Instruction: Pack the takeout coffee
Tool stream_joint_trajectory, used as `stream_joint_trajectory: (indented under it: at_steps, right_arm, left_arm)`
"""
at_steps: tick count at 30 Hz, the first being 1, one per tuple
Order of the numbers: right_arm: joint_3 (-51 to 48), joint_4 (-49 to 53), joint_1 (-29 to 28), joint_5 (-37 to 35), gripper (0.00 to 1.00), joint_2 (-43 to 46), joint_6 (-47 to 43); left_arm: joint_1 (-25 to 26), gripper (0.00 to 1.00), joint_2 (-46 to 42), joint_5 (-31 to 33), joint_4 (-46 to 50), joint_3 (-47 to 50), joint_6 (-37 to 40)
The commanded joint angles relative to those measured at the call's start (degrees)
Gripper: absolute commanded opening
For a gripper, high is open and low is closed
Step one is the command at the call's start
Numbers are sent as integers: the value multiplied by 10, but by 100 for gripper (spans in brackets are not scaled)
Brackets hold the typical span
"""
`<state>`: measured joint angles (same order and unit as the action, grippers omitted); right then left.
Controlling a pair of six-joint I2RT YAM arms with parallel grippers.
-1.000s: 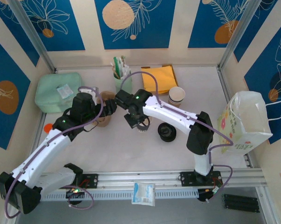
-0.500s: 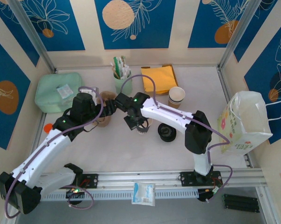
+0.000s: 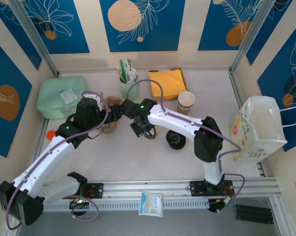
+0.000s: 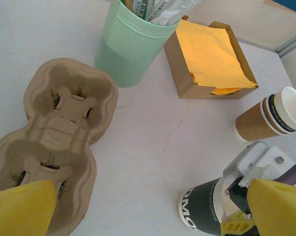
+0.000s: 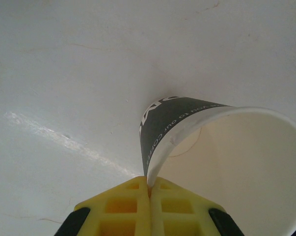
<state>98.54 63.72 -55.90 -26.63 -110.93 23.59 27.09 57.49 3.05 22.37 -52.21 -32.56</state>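
- While the right arm (image 3: 182, 123) and the left arm (image 3: 54, 152) are crowding together over the middle of the table (image 3: 138, 162), the biggest danger is lying in that closeness. Any swing of one toward the other could be knocking the wrists together and jolting the load.
- The pulp carrier (image 4: 54, 132) is lying loose just beside the green tumbler (image 4: 133, 46), with nothing holding it down. A cup pushed in off-centre could be shoving it along the table or into the tumbler rather than seating.
- The cup (image 5: 162, 123), white inside with a dark printed band, is sitting near the carrier but apart from it, between the carrier and the stack of spare cups (image 4: 270, 115). I cannot tell whether its base is resting on the table.
- The left gripper (image 4: 150, 189) is hanging with its fingers spread wide and nothing in them, facing the carrier and the cup. It is looking well placed to steady the carrier, yet it could be blocking the cup's path.
- The right gripper (image 5: 150, 189) is clenching its fingers on the cup's rim alone, one inside and one outside. That thin paper edge is proving the weak spot: it could be creasing, letting the cup tip, twist or slip free during the carry.
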Motion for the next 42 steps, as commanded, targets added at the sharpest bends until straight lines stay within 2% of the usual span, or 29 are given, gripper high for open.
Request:
stream_joint_trajectory:
  at_steps: [1, 6, 9, 19, 27, 32, 35, 42]
  right_arm:
    - [-8, -2, -8, -5, 0, -19, 1]
    - [1, 2, -9, -4, 20, -23, -3]
    - [13, 13, -11, -4, 25, -18, -3]
    - [25, 54, 0, -6, 29, 78, 23]
    - [-119, 48, 62, 25, 36, 190, 68]
    - [-214, 18, 107, 68, 39, 240, 80]
    - [-256, -4, 124, 99, 39, 252, 82]
    - [-308, -32, 126, 116, 43, 238, 81]
  left_arm:
    - [-2, 99, 0, -19, -12, 0, -5]
    - [-2, 99, 1, -20, -12, -1, -6]
    - [-2, 99, 2, -22, -12, -2, -5]
    - [-2, 99, 2, -32, -8, -12, 7]
    - [1, 100, 17, -64, -3, -39, 20]
    - [24, 99, 39, -68, 2, -61, 27]
    - [46, 99, 57, -65, -2, -71, 27]
    - [79, 100, 92, -61, -19, -78, 18]
